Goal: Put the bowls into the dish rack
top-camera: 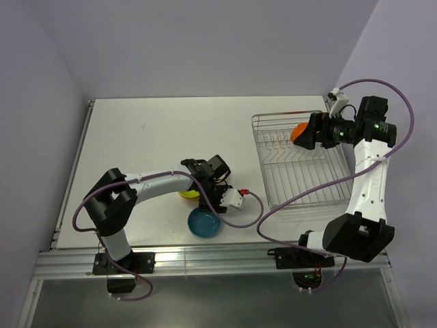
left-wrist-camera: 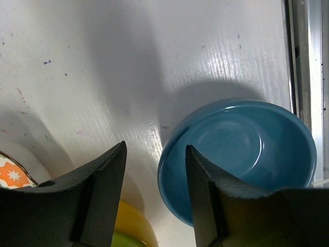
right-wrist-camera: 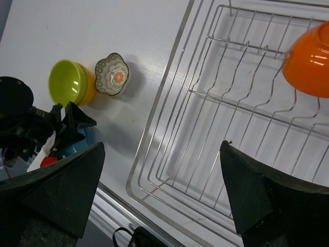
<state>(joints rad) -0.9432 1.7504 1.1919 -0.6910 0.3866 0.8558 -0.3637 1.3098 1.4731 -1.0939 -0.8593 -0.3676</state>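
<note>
Straddling the blue bowl rim, the left gripper is open, lime-green bowl alongside; right gripper open above dish rack.

The left arm is bent at the elbow and reaches to the right. The left gripper points down, jaws half apart. The right arm stretches far forward, and the right gripper has its jaws spread wide.
</note>
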